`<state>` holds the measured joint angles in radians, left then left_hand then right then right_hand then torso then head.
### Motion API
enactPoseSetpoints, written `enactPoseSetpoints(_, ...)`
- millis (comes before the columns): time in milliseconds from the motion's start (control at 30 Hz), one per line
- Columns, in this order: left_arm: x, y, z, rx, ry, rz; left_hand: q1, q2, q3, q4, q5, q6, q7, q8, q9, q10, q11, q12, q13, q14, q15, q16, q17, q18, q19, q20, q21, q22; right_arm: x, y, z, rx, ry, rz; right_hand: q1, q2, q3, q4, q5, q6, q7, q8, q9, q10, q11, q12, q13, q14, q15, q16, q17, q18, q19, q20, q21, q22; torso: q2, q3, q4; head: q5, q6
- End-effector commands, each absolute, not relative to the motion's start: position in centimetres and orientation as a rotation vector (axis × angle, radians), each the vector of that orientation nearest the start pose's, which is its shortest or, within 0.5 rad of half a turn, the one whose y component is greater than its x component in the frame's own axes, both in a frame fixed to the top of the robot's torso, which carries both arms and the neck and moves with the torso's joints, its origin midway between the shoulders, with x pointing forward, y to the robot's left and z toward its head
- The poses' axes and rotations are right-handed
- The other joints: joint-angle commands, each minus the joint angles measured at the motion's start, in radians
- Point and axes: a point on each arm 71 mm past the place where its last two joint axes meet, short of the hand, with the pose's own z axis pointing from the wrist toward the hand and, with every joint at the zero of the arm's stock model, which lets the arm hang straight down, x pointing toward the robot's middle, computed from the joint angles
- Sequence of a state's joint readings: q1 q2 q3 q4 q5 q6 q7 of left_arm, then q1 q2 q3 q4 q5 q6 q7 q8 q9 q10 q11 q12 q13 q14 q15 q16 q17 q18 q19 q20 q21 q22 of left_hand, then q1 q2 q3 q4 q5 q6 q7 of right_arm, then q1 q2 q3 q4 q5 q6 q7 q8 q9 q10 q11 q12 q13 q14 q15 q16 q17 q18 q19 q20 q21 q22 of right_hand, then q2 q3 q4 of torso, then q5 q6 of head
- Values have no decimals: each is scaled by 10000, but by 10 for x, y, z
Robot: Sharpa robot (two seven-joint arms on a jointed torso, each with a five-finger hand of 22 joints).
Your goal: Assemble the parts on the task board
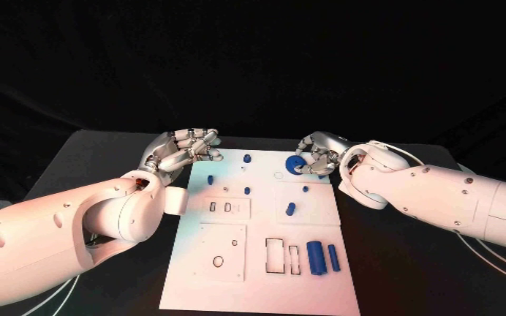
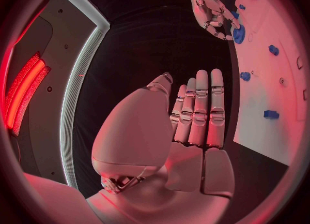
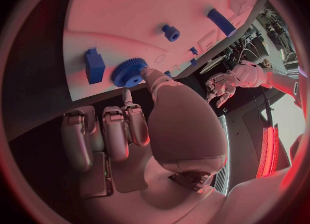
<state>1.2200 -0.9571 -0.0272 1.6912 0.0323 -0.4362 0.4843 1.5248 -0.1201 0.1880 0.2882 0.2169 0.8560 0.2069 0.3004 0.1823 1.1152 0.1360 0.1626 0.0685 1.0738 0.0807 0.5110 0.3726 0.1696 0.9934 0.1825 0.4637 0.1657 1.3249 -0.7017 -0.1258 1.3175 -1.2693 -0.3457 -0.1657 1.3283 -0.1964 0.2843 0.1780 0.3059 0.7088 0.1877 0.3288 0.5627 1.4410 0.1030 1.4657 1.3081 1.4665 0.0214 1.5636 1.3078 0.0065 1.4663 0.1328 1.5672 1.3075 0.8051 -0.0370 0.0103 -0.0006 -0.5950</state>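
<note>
The right hand [image 1: 317, 153] is pinching the blue gear [image 3: 129, 72] at the task board's [image 1: 264, 272] far edge; the left hand [image 1: 185, 149] is hovering open beside it, holding nothing.

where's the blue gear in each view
Head view: the blue gear sits near the far right of the task board, under the right hand.
Left wrist view: the gear is at the board's edge, below the right hand's fingertips.
Right wrist view: the gear is at the thumb tip, beside a blue block.
Shared landmark: the right hand touching the gear.
</note>
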Motion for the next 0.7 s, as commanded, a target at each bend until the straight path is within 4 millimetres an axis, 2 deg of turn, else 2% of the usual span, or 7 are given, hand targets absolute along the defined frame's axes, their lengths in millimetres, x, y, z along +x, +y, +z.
enactPoseSetpoints(33,464,222,-145,-10858,12680,-15725,8,-67,77,-10,-62,-17,44,-59,-16,37,65,-54,4,-82,17,47,9,124,52,13,63,16,537,-195,-168,88,16962,5502,92,27,37,50,35,-78,1,72,16,53,12,40,1285,1022,99,49,2535,-65,1045,43,36,2633,-9,5,-12,37,-10)
enactPoseSetpoints(233,464,222,-145,-10863,12683,-15717,8,-67,77,-10,-62,-17,44,-59,-16,37,65,-54,4,-82,17,47,9,124,52,13,63,16,537,-196,-170,-45,17058,5357,146,58,91,45,43,-33,0,103,31,54,14,55,1296,1021,104,48,2529,-65,1045,51,36,2633,-4,-6,5,20,11)
enactPoseSetpoints(533,464,223,-145,-10872,12688,-15703,24,-74,112,-4,-62,-13,45,-59,-17,49,66,-61,7,-102,18,67,35,124,47,12,74,19,536,-194,-172,-332,17088,5217,328,114,316,-18,85,193,-24,222,73,240,-9,236,1509,1034,96,63,2589,-65,1045,51,36,2633,0,0,5,32,0)
enactPoseSetpoints(567,464,223,-145,-10872,12689,-15703,24,-74,112,-4,-62,-13,45,-59,-17,49,66,-61,7,-102,18,67,35,124,47,12,74,19,536,-194,-172,-382,17055,5198,457,166,492,-75,-242,345,-52,288,88,291,-30,286,1565,1034,77,63,2591,-65,1045,42,36,2633,3,1,8,29,1)
enactPoseSetpoints(700,464,223,-145,-10875,12702,-15712,24,-74,112,-4,-62,-13,45,-59,-17,49,66,-61,7,-102,18,67,35,124,47,12,74,19,535,-191,-171,-868,16691,4959,602,204,912,-166,-406,704,-130,399,83,501,-95,458,1782,1040,25,70,2620,-65,1045,-1,36,2633,9,-3,14,18,-9)
